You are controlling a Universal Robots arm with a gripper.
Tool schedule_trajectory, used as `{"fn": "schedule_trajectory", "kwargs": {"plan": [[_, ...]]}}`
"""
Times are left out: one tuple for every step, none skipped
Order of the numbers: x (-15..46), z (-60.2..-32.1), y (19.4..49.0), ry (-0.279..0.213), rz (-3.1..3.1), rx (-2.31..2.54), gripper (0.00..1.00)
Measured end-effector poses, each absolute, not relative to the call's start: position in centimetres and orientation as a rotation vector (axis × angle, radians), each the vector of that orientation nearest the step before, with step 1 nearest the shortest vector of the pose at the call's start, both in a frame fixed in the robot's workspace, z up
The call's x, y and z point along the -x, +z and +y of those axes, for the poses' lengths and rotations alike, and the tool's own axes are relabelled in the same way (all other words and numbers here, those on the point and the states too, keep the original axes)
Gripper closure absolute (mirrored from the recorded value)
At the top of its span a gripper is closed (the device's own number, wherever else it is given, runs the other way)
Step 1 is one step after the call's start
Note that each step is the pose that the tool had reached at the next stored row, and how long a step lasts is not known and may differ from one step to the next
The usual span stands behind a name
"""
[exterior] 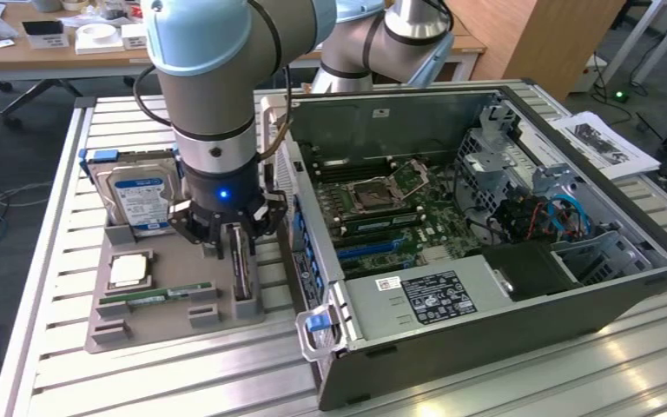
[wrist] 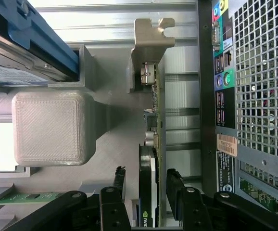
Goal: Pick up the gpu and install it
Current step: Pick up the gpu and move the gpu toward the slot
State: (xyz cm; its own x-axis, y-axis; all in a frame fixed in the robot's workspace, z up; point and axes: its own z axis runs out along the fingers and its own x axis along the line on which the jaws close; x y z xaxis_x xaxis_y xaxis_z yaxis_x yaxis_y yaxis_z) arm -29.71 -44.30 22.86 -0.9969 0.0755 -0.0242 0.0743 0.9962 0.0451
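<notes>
Black fingers (wrist: 176, 192) of the gripper (wrist: 147, 180) sit closest to the wrist lens, two of them, spread apart with one on each side of the gpu (wrist: 147, 202); a gap shows on one side and the other finger is just beside the card, so nothing is pinched

- gpu: one. Stands on its long edge in a slot of the tray (exterior: 171, 323), silvery bracket (wrist: 148, 43) at the end away from the fingers
- exterior view: gripper (exterior: 232, 239) hangs straight down over the gpu (exterior: 241, 276), fingertips low along both faces of its upper edge; jaws wide, card not lifted
- tray: one, grey, flat on the table (exterior: 450, 382). gpu slot is on the side nearest the case (exterior: 519, 287)
- also on the tray: one drive (exterior: 139, 200) with blue-white label, upright; one CPU (exterior: 128, 271) lying flat; one green RAM stick (exterior: 154, 297) on edge
- case: one, side open, motherboard facing up, just beside the tray on the exterior view's right
- papers (exterior: 606, 143): one stack on the table beyond the case, well apart from the gripper
</notes>
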Motion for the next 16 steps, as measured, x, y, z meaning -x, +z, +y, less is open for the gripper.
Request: {"fn": "schedule_trajectory", "kwargs": {"plan": [[29.71,-44.30,22.86,0.069,3.113,-0.117,0.53],[29.71,-44.30,22.86,0.069,3.113,-0.117,0.53],[29.71,-44.30,22.86,0.069,3.113,-0.117,0.53],[29.71,-44.30,22.86,0.069,3.113,-0.117,0.53],[29.71,-44.30,22.86,0.069,3.113,-0.117,0.55],[29.71,-44.30,22.86,0.069,3.113,-0.117,0.55],[29.71,-44.30,22.86,0.069,3.113,-0.117,0.61],[29.71,-44.30,22.86,0.069,3.113,-0.117,0.61],[29.71,-44.30,22.86,0.069,3.113,-0.117,0.61],[29.71,-44.30,22.86,0.069,3.113,-0.117,0.61],[29.71,-44.30,22.86,0.069,3.113,-0.117,0.61],[29.71,-44.30,22.86,0.069,3.113,-0.117,0.61],[29.71,-44.30,22.86,0.069,3.113,-0.117,0.61],[29.71,-44.30,22.86,0.069,3.113,-0.117,0.61],[29.71,-44.30,22.86,0.069,3.113,-0.117,0.61],[29.71,-44.30,22.86,0.069,3.113,-0.117,0.61]]}}
